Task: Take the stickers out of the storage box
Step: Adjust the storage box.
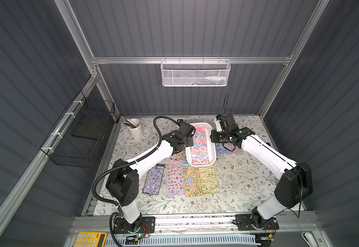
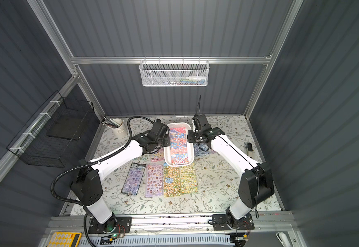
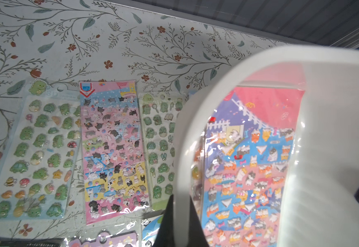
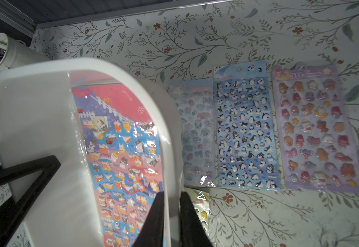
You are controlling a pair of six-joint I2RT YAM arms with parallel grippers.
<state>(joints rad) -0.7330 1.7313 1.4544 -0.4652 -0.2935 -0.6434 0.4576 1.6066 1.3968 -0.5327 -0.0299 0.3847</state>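
Observation:
The white storage box (image 1: 200,165) is held up above mid-table, and a red, blue and pink sheet of stickers (image 1: 200,145) lies inside it. My left gripper (image 3: 181,198) is shut on the box's left wall (image 3: 195,111), one black finger on each side of the rim. My right gripper (image 4: 172,193) straddles the right wall (image 4: 142,77), which fills the space between its fingers. More stickers lie flat on the table. Several are in front of the box (image 1: 191,181), green and pink sheets are to its left (image 3: 114,149), and blue and purple sheets are to its right (image 4: 245,136).
A white cup of pencils (image 1: 134,127) stands at the back left. A black wire basket (image 1: 82,136) hangs on the left wall and a white mesh basket (image 1: 195,73) on the back rail. A yellow calculator (image 1: 89,239) lies below the front rail.

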